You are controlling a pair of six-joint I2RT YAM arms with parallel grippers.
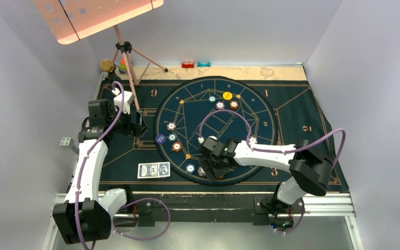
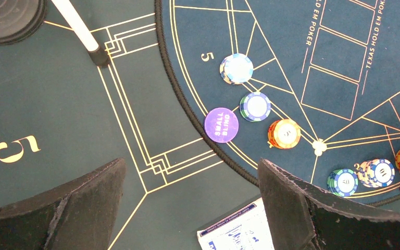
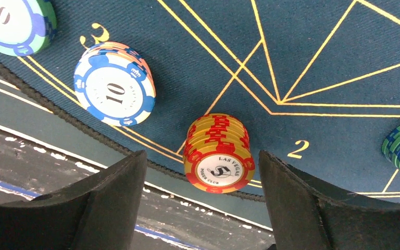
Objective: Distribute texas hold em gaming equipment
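Your right pincer (image 3: 202, 161) stands released around the upright red-and-yellow chip stack (image 3: 220, 169), which sits between its fingers (image 3: 109, 208) touching neither, at the round mat's (image 3: 317, 62) near edge, while the released left pincer (image 2: 191, 162) hangs well apart.

A round mat (image 1: 260, 117) lies on the table mat (image 1: 302, 112). Inside its rim, a disc (image 1: 227, 96) and three chips (image 1: 220, 105) sit at twelve to one o'clock, a row of chips (image 1: 172, 137) sits at nine and two stacks of chips at seven. Just inside the rim, a button (image 1: 160, 138) lies at nine, and outside it two cards (image 1: 153, 170) lie side by side at eight. At six, a stack of chips (image 3: 219, 153) stands between the fingers of the right gripper (image 3: 199, 156), touching neither.
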